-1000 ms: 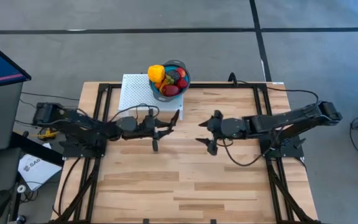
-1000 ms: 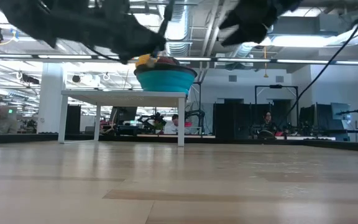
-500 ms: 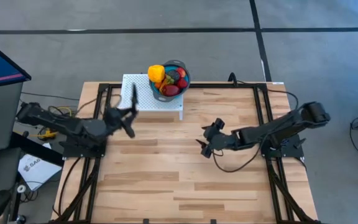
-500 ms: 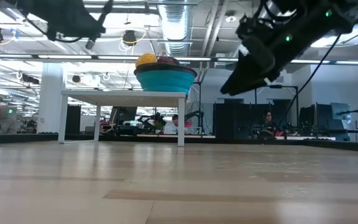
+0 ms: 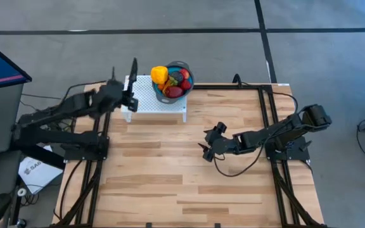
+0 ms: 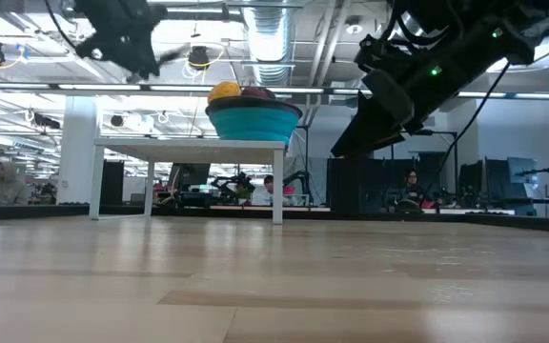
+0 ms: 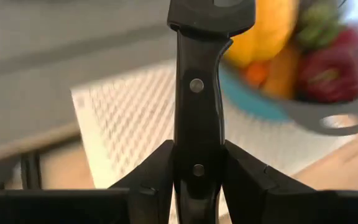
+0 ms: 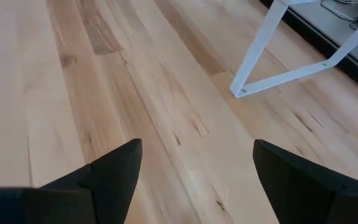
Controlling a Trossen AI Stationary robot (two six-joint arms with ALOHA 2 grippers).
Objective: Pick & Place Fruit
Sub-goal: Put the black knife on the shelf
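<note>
Riveted black knife (image 7: 197, 118) sits clamped in left claw (image 7: 197, 180) beside rounded fruit (image 5: 172, 80); right claw (image 8: 194, 171) gapes wide.

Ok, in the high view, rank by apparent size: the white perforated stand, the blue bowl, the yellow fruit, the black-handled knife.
1. White perforated stand.
2. Round blue bowl.
3 and 4. Unsure: the black-handled knife in the left end effector looks longer but slimmer than the rounded yellow toy fruit.

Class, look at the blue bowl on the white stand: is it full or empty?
Full. The bowl holds a heap of fruit rising above its rim, with yellow and dark pieces topping it in the low view.
</note>
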